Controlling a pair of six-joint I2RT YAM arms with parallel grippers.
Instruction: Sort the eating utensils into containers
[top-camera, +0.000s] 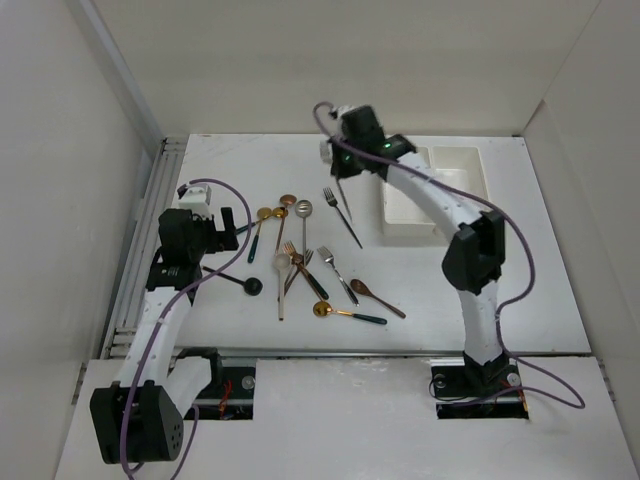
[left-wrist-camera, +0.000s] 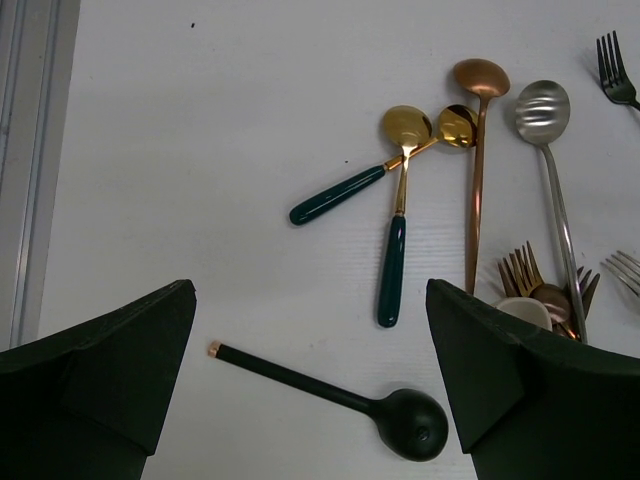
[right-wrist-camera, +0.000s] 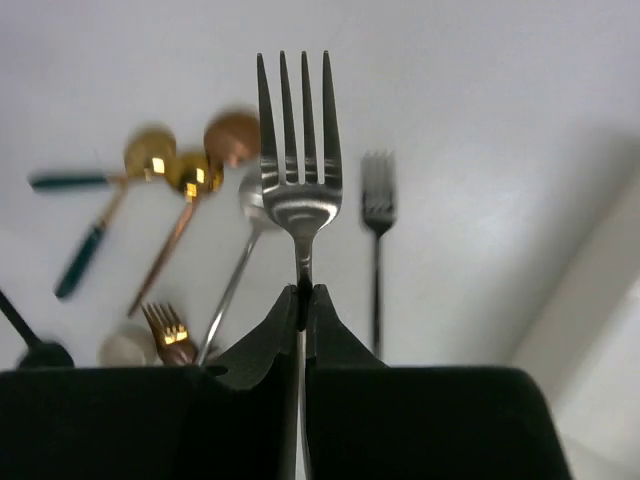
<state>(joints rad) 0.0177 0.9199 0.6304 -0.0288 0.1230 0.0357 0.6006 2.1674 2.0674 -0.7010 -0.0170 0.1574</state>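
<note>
Place: a robotics lab test cell; a staged bench built for machines to handle objects
Enclosure: plain white panels (top-camera: 60, 150) wall the bench on the left, far and right sides; the wrist views show the same bare white surface
Surface: a flat white table (top-camera: 430, 300); a ribbed metal rail (top-camera: 140, 250) runs along its left edge
Machines: two white-and-black jointed arms, the left arm (top-camera: 165, 300) and the right arm (top-camera: 470, 260), fixed side by side at the near edge
Wiring: purple cables (top-camera: 222, 182) loop loose along both arms
Props: spoons and forks (top-camera: 300, 265) lie scattered straight on the table; two joined white bins (top-camera: 440, 190) sit at the far right
</note>
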